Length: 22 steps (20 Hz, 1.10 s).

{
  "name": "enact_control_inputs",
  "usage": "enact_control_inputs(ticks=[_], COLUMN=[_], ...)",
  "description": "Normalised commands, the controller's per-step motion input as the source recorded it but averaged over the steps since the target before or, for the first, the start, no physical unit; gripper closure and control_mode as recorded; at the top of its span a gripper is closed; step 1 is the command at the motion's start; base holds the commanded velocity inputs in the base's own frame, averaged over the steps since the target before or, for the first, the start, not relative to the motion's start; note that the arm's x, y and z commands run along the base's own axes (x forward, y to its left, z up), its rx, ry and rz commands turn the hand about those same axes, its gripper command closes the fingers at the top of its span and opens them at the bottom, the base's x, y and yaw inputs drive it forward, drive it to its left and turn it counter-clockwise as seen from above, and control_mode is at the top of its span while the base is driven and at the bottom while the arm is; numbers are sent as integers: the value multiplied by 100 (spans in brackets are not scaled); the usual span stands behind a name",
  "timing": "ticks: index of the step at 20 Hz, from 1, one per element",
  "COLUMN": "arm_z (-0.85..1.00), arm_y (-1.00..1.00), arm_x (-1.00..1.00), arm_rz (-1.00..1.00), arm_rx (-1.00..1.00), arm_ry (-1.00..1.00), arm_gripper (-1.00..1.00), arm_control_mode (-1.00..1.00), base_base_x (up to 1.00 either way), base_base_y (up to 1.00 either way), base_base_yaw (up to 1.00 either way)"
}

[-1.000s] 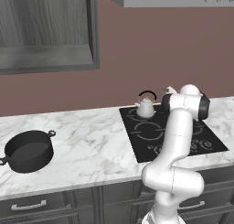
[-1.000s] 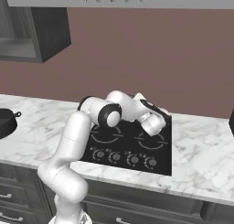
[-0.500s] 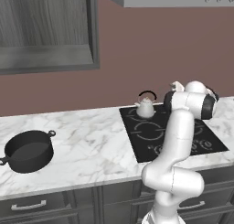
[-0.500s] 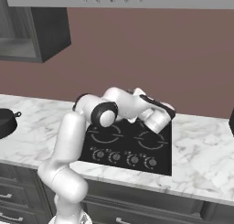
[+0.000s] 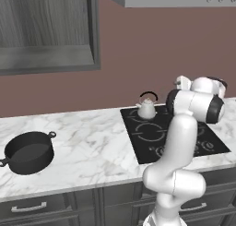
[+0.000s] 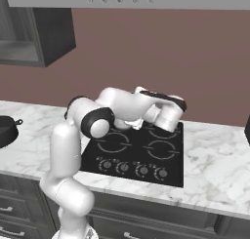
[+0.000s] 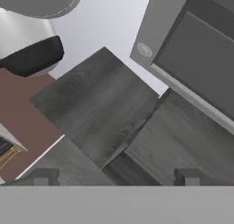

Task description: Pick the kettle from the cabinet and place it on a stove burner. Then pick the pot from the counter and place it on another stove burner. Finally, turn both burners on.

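Standing wide: gripper (image 7: 114, 175), you are carrying nothing between its tips as it is facing dark cabinet fronts.
Waiting near: pot (image 5: 28, 152) is sitting on the counter (image 5: 97, 146), well left of the cooktop (image 5: 147, 137); likely rigid and fairly heavy, so you are best gripping the rim or a loop handle.
Sitting farther: kettle (image 5: 147, 109) is resting on a rear burner.
Hiding: the arm is covering the right burners.

Open marble between pot and cooktop

The table (image 5: 92, 142) lies bare between the pot (image 5: 28, 152) and cooktop (image 5: 152, 137); the kettle (image 5: 147, 109) occupies the rear-left burner.
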Motion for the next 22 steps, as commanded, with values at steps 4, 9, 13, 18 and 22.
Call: enact_control_inputs(ticks=[4,9,13,18,22], arm_z=[34,38,42,30,17], arm_y=[35,35,41,41,38], arm_x=[-75,-74,-74,-74,-68], arm_rz=[-4,-4,-5,-5,-12], arm_rx=[-17,-18,-21,-24,-21], arm_ry=[-24,-29,-33,-35,-35], arm_gripper=[-100,-100,-100,-100,-100], arm_control_mode=[-100,-100,-100,-100,-100], base_base_x=[0,0,0,0,0], base_base_y=[0,0,0,0,0], base_base_yaw=[0,0,0,0,0])
